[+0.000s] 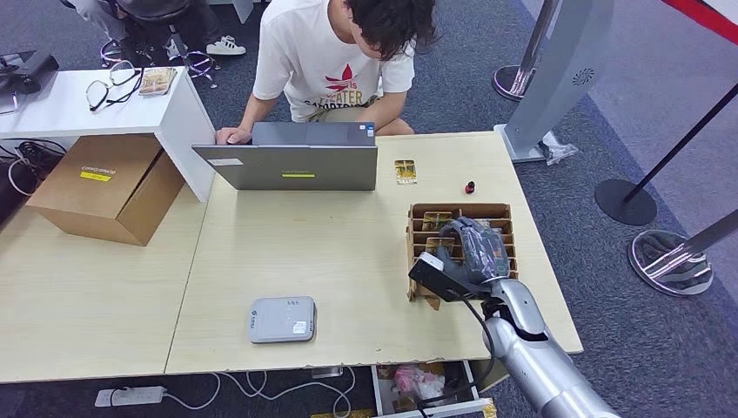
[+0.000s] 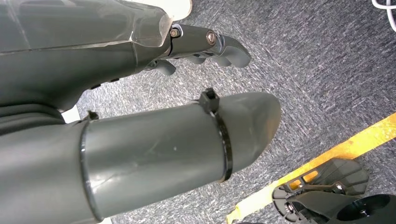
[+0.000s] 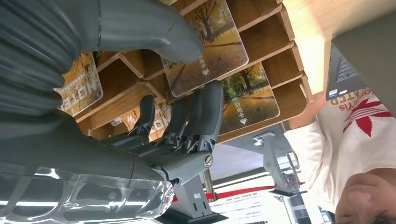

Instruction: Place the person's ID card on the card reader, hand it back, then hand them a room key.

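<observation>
A wooden rack of key cards stands at the table's right side. My right hand reaches into it from above. In the right wrist view the right hand has its thumb on one side of an upright key card with an autumn-tree picture and its fingers on the other, with a gap between them. A second key card stands in the slot behind. The ID card lies on the table beside the laptop, near the person. The grey card reader sits near the front edge. My left hand hangs over carpet and holds nothing.
An open laptop stands at the far edge in front of the person. A small red and black object lies beyond the rack. A cardboard box and a white desk are on the left. Barrier posts stand on the right.
</observation>
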`<state>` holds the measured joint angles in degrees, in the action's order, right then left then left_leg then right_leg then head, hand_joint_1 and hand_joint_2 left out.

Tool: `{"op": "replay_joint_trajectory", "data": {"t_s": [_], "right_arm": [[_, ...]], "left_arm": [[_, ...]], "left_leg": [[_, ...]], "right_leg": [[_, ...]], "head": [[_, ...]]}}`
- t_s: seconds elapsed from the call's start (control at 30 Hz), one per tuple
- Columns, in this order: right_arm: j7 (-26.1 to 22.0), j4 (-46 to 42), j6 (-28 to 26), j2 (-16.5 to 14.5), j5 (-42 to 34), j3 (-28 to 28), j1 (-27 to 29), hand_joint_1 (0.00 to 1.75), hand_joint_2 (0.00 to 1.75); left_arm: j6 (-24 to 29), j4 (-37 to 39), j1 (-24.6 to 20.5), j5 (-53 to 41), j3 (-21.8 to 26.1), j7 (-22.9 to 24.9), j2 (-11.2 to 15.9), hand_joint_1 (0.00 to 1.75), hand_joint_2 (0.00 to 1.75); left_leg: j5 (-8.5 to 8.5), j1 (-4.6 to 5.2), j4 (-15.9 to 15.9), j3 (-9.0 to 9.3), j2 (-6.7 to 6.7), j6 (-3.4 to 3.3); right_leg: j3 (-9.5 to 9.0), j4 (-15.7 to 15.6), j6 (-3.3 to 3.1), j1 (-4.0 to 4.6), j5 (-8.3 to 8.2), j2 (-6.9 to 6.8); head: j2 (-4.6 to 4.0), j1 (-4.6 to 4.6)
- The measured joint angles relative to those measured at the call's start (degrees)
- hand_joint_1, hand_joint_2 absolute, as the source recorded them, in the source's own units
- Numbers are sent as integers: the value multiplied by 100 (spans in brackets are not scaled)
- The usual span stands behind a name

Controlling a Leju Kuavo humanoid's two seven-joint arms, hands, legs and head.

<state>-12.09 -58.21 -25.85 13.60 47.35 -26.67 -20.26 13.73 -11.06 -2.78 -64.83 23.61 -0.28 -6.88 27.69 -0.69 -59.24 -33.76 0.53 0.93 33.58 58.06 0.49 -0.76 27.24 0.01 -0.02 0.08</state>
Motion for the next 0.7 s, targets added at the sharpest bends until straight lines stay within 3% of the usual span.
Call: {"op": "replay_joint_trajectory", "data": {"t_s": [0.2,0.43,0.7], "right_arm": [[0,21,8,0,7,0,-25,118,175],[2,94,20,0,39,-3,-97,141,175],[2,171,25,0,38,-4,-162,144,175]], "left_arm": [[0,0,0,-6,0,0,0,0,0],[-2,0,-4,-7,0,0,-1,0,0],[-10,0,-6,-14,0,0,5,0,0]], "left_leg": [[0,0,0,0,0,0],[0,0,0,1,-1,0],[-1,1,0,2,-1,0]], "right_leg": [[0,0,0,0,0,0],[-1,0,0,0,0,1],[-1,0,0,0,-1,0]], "head": [[0,1],[0,-1],[0,-1]]}}
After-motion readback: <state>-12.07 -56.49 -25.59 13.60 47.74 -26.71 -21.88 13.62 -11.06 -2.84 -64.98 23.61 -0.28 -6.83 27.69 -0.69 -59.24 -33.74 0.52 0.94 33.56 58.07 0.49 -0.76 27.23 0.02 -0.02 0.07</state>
